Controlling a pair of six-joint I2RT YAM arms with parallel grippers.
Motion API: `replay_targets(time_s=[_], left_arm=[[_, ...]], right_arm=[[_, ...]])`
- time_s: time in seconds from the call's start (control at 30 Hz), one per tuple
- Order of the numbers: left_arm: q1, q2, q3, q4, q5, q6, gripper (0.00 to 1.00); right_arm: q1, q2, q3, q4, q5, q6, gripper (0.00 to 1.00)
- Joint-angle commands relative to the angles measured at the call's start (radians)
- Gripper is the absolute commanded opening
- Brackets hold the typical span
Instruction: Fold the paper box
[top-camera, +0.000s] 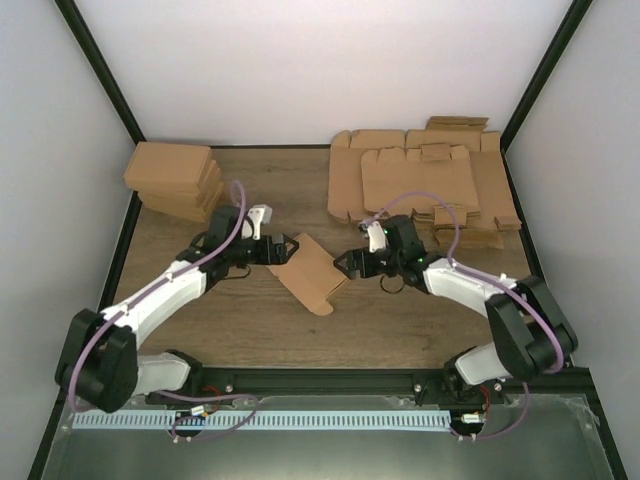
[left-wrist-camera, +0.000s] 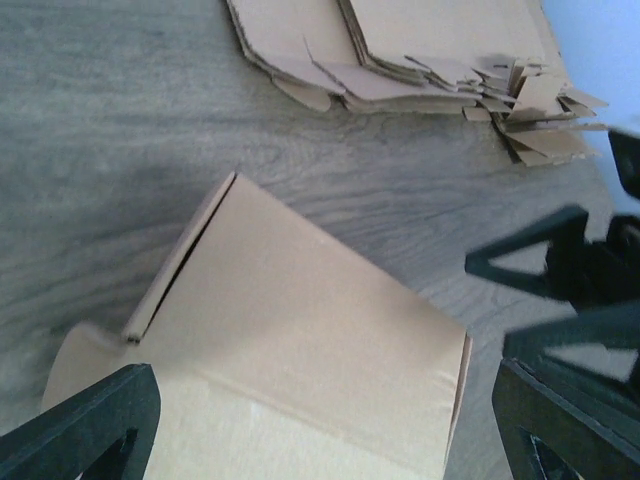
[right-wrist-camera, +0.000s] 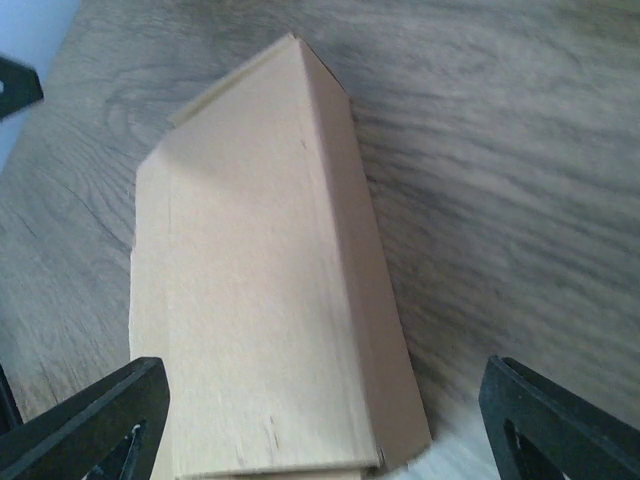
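Note:
The paper box (top-camera: 312, 272) lies on the wooden table between my two grippers, folded into a flat, shallow light-brown shape with a rounded tab at its near end. My left gripper (top-camera: 283, 245) stands open at its upper left corner. In the left wrist view the box (left-wrist-camera: 300, 340) fills the space between the wide-apart fingers (left-wrist-camera: 90, 430), and nothing is gripped. My right gripper (top-camera: 345, 263) is open at the box's right edge. The right wrist view has the box (right-wrist-camera: 260, 300) running lengthwise away from that gripper (right-wrist-camera: 325, 430), whose fingers (right-wrist-camera: 560, 420) stand clear of the cardboard.
A group of folded brown boxes (top-camera: 175, 180) sits at the back left. Many overlapping flat cardboard sheets (top-camera: 420, 185) cover the back right, also seen in the left wrist view as sheets (left-wrist-camera: 420, 50). Black frame posts and white walls bound the table.

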Motion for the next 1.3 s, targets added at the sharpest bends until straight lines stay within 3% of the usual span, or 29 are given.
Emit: replay_targets(time_s=[0.0, 0.4, 0.47, 0.53, 0.63, 0.73, 1.0, 1.27], left_arm=[[0.004, 0.107, 0.081, 0.075, 0.027, 0.042, 0.94], [0.004, 0.331, 0.155, 0.141, 0.039, 0.096, 0.92], [0.004, 0.362, 0.184, 0.127, 0.041, 0.113, 0.9], [0.005, 0.386, 0.211, 0.107, 0.024, 0.13, 0.89], [0.005, 0.401, 0.225, 0.102, -0.011, 0.142, 0.89], [0.004, 0.421, 0.233, 0.103, 0.01, 0.139, 0.85], [0.005, 0.429, 0.181, 0.113, 0.005, 0.112, 0.83], [-0.004, 0.339, 0.08, 0.133, 0.073, 0.024, 0.82]], right_arm=[[0.001, -0.092, -0.085, 0.011, 0.043, 0.112, 0.88], [0.003, -0.138, -0.241, 0.152, -0.088, 0.347, 0.82], [0.005, -0.117, -0.262, 0.233, -0.126, 0.395, 0.79], [0.005, -0.09, -0.25, 0.265, -0.127, 0.412, 0.68], [0.005, -0.041, -0.204, 0.261, -0.114, 0.403, 0.56], [0.005, -0.008, -0.163, 0.238, -0.097, 0.387, 0.5], [0.005, 0.025, -0.103, 0.171, -0.049, 0.322, 0.48], [0.005, 0.061, -0.042, 0.108, -0.01, 0.236, 0.47]])
